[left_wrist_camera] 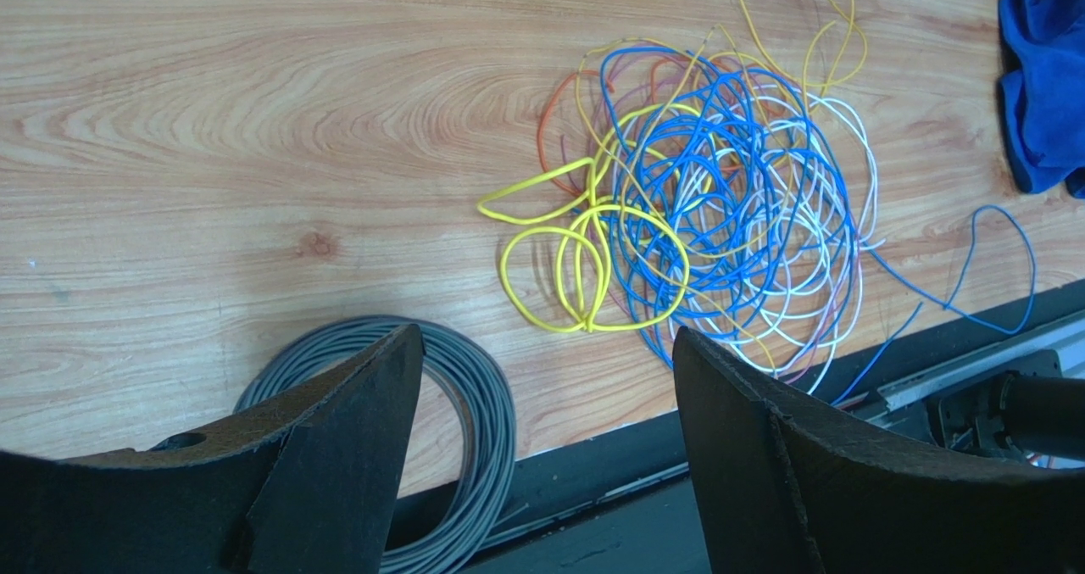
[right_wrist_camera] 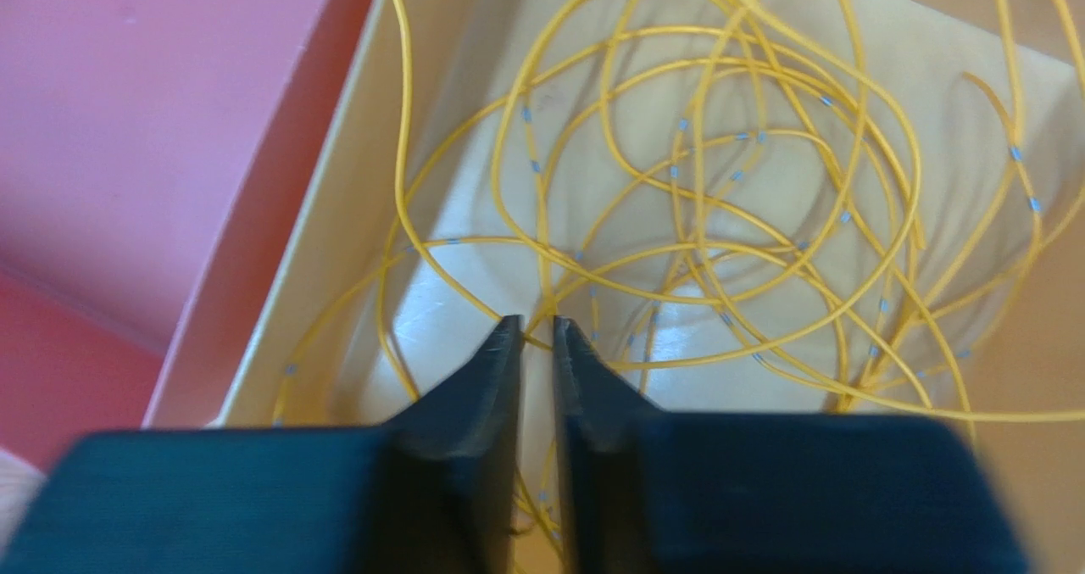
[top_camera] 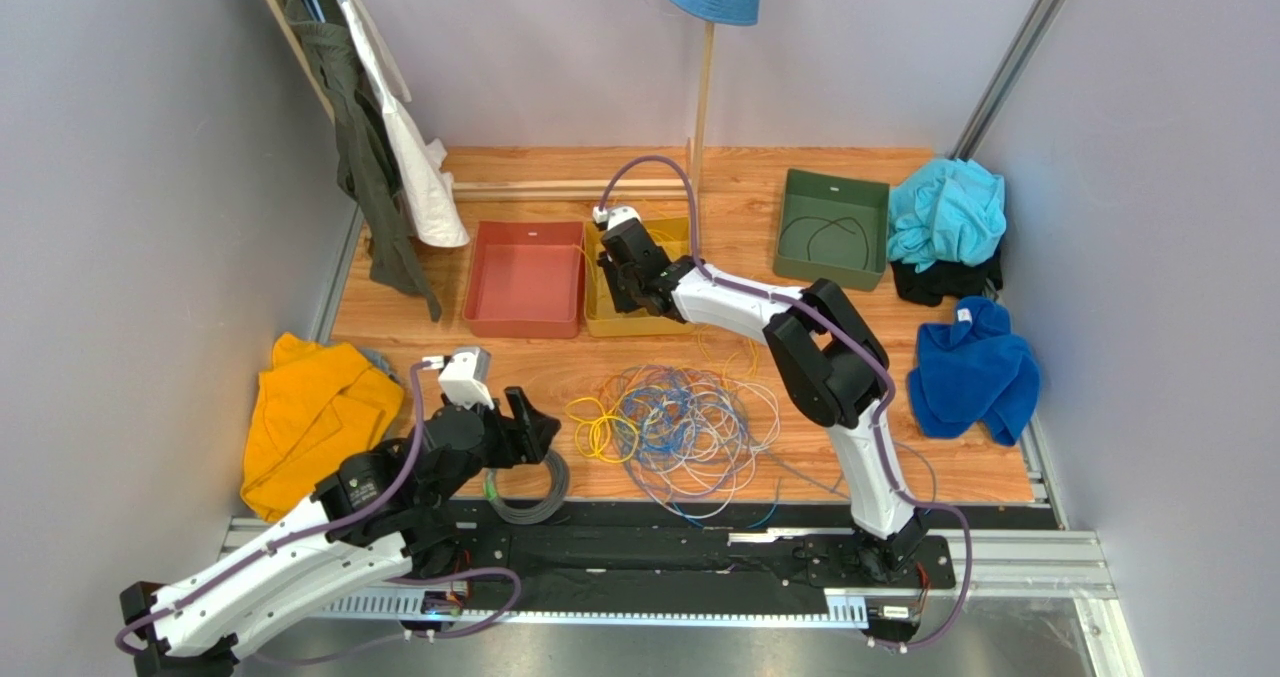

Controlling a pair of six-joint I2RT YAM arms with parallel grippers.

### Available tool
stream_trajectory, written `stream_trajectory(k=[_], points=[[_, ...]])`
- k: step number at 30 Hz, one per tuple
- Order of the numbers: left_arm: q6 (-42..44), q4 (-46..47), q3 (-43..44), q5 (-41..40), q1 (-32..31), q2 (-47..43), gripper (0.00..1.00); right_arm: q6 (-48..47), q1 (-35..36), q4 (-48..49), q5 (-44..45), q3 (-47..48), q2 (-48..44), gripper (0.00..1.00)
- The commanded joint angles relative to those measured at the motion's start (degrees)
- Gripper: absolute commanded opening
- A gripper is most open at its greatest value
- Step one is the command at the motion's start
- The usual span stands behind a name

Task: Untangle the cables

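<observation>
Yellow, blue and pale lilac cables (top_camera: 684, 425), thin and tangled in one heap, are seen from above on the wooden table (top_camera: 751, 182) just right of the left claw (top_camera: 538, 425), the nearer one, while the right claw (top_camera: 613, 275) is held beyond the heap over a shallow mustard-yellow bin (top_camera: 601, 326). From the left wrist, the left claw (left_wrist_camera: 545, 339) is shown spread wide and empty, the heap lying ahead and to its right. From the right wrist, the right claw (right_wrist_camera: 536, 326) is shown drawn almost together above loose yellow strands (right_wrist_camera: 713, 154) in that bin; whether one is pinched cannot be told.
</observation>
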Motion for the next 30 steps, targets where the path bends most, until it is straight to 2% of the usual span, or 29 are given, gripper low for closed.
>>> stream_trajectory(k=[1, 3, 8, 10, 11, 14, 20, 25, 27, 30], points=[[-0.6, 2.1, -0.2, 0.6, 0.1, 0.7, 0.81, -0.1, -0.9, 0.6, 4.8, 1.5, -1.2, 0.1], [-0.7, 1.9, -0.1, 0.7, 0.1, 0.8, 0.81, 0.5, -1.3, 1.9, 6.9, 0.0, -2.9, 0.05], [-1.0, 1.7, -0.2, 0.6, 0.1, 0.7, 0.81, 1.7, -2.8, -0.6, 8.4, 0.6, -3.5, 0.03], [-1.1, 1.7, -0.3, 0.7, 0.1, 0.7, 0.81, 1.3, -2.8, 1.1, 7.4, -2.4, -6.1, 0.08], [-1.1, 1.7, -0.3, 0.6, 0.2, 0.6, 0.81, 1.2, -2.8, 4.9, 6.0, -4.2, -7.7, 0.16], [-1.0, 1.9, -0.2, 0.5, 0.1, 0.6, 0.81, 2.1, -2.8, 10.3, 0.9, -9.5, -13.5, 0.29], [-0.8, 2.2, 0.5, 0.8, 0.1, 0.7, 0.81, 2.7, -2.0, 8.3, -0.5, -8.2, -21.1, 0.48], [-1.1, 2.5, 0.6, 1.1, 0.1, 0.7, 0.81, 2.4, -2.0, 5.6, 0.9, -7.0, -24.5, 0.51], [-1.1, 2.5, 0.6, 1.2, 0.1, 0.8, 0.81, 3.3, -2.4, 6.1, 4.8, -8.6, -26.3, 0.52], [-1.3, 2.6, 0.6, 1.8, 0.1, 0.9, 0.8, 8.7, -5.7, 7.7, 6.5, -11.3, -25.9, 0.57]])
